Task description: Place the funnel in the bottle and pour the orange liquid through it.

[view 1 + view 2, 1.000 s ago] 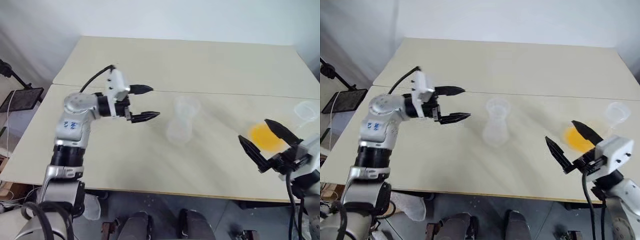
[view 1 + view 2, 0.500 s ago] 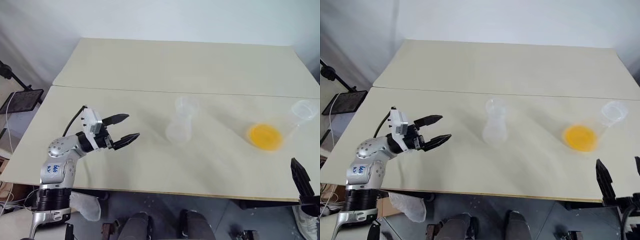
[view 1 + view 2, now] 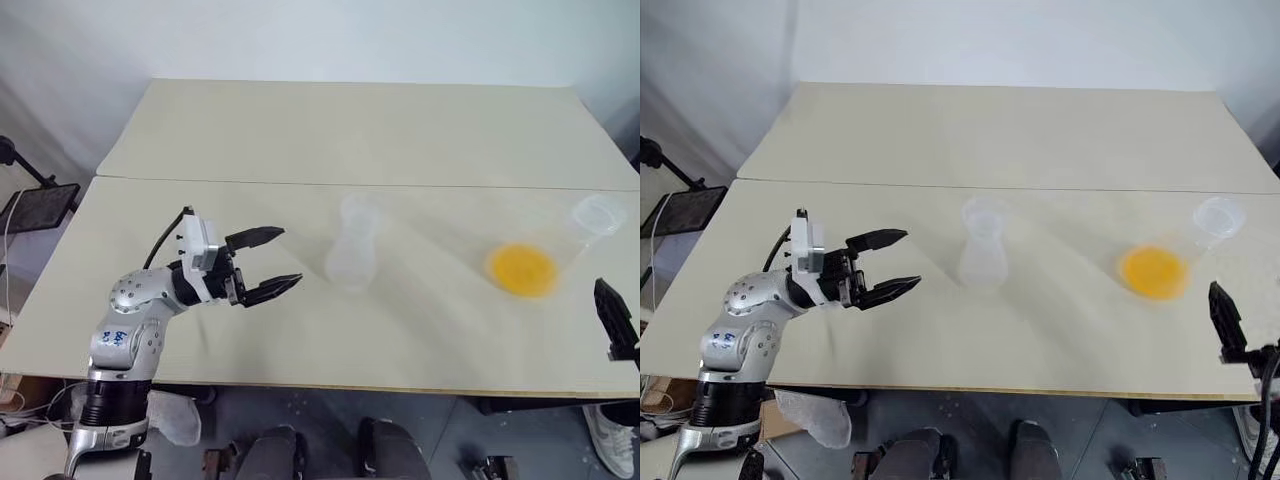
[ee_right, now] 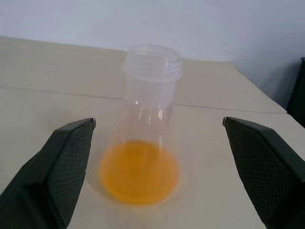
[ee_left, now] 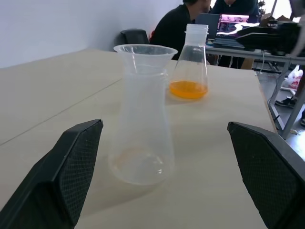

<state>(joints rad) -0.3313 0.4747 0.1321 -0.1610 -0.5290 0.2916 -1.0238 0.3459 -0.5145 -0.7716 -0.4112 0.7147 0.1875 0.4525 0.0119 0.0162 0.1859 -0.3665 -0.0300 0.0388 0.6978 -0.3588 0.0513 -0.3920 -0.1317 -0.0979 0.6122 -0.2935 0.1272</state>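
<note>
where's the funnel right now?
The funnel sits in the mouth of the bottle, upright near the table's middle, to the left of the flask holding the orange liquid. Neither hand touches it.

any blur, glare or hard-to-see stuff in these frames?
Left wrist view: funnel and bottle sharp, background people soft. Right wrist view: orange liquid blurred, no glare. Head views: clear bottle faint against pale table, soft shadows.

Pale table (image 3: 940, 130), seam across it. Near centre: clear bottle (image 3: 983, 262), upright, funnel (image 3: 983, 212) seated in its neck. Well to its right: second flask (image 3: 1180, 252) holding orange liquid (image 3: 1153, 272). Left gripper (image 3: 888, 264) spread wide, empty, left of the bottle. Right gripper (image 3: 1226, 320) at table's right edge.
</note>
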